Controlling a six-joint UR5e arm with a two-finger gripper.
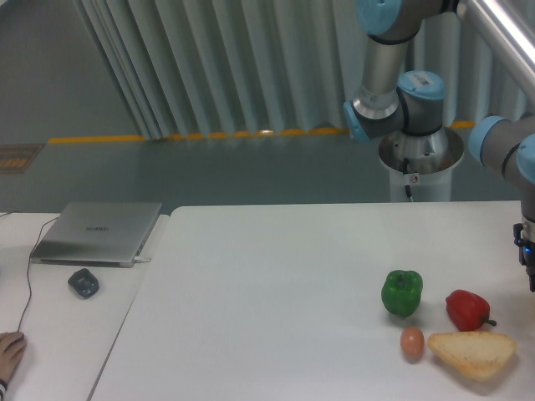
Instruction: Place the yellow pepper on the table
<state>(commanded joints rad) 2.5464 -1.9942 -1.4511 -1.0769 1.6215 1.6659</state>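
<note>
At the lower left edge of the frame a bit of a person's hand [8, 351] is seen resting on the narrower side desk [50, 334]. On that same surface a closed silver laptop [99, 232] lies at the left, with a small dark object [84, 282] just below it and a thin cable [29, 292] running down toward the frame's bottom.

The large white desk [276, 301] fills the middle and right of the frame. Its left and centre carry nothing visible; everything is gathered at the lower right. There a green pepper [402, 292] stands, with an egg [412, 343] just below it, a piece of bread [471, 352] right of the egg, and a red pepper [467, 310] just above the bread.

The yellow pepper is not seen anywhere — neither on the desk nor in view near the arm. The robot arm [393, 92] is seen at the upper right, and its wrist descends along the right edge of the frame, where the claw itself is cut off, so its state cannot be told.

Judged from this, the placing is not done: no yellow pepper rests on the desk. Whether it is carried out of frame cannot be told.
</note>
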